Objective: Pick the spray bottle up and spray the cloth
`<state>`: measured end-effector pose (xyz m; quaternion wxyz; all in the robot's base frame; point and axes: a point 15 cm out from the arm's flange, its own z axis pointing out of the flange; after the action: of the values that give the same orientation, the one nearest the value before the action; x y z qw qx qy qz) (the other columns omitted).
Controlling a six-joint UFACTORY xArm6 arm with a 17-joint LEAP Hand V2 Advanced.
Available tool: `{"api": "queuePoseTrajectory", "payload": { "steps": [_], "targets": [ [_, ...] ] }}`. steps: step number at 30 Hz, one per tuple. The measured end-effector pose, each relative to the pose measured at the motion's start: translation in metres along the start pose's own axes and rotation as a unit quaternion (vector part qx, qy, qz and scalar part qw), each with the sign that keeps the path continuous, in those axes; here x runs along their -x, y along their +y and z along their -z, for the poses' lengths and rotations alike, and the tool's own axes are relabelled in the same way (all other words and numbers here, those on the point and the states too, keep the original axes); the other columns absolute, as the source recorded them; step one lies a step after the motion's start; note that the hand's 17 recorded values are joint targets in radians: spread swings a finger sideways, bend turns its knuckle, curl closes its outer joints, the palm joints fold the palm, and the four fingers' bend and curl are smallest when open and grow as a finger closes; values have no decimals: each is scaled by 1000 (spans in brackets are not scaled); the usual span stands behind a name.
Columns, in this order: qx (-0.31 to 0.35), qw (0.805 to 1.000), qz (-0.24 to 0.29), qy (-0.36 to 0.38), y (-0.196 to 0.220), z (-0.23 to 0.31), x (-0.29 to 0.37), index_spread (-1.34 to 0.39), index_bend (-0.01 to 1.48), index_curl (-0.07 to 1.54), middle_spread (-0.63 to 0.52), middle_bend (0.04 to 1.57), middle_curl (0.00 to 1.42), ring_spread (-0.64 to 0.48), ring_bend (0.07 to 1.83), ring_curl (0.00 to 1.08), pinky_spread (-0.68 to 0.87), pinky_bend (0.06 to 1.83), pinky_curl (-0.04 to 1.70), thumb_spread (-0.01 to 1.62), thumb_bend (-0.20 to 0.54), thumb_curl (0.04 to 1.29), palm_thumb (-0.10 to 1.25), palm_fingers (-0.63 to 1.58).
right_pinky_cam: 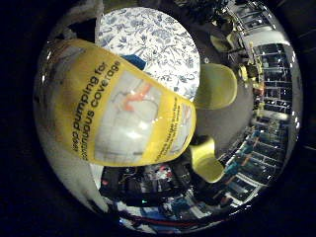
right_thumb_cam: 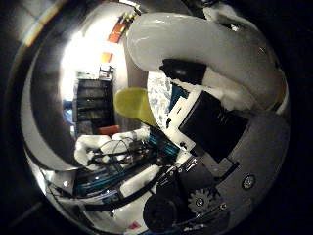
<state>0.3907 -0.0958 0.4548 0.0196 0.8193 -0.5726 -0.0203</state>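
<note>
Spray bottle: I see its yellow-labelled body filling the little-finger view, right against the palm, above the surface.
Robot hand: my fingers curl round the spray bottle, clamped.
Surface: blue-and-white floral cover, well below.
Chairs: yellow-green, beside the surface.

dim overall, with fisheye warping and black vignette at the edges. glare on the bottle label and on the white fingers; close surfaces blurred.
</note>
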Motion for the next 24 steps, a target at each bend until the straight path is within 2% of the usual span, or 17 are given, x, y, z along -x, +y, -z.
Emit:
{"api": "queuePoseTrajectory", "payload": {
  "steps": [11,24],
  "targets": [
    [53,992,8,114,-18,1,28,-180,1142,695,-65,1332,554,-146,1445,558,-198,1041,1151,799,-15,870,1079,1217],
    [107,976,13,190,-41,-58,57,-180,1139,697,-65,1331,554,-147,1447,561,-202,1034,1161,816,-15,866,1069,1219]
  ]
}}
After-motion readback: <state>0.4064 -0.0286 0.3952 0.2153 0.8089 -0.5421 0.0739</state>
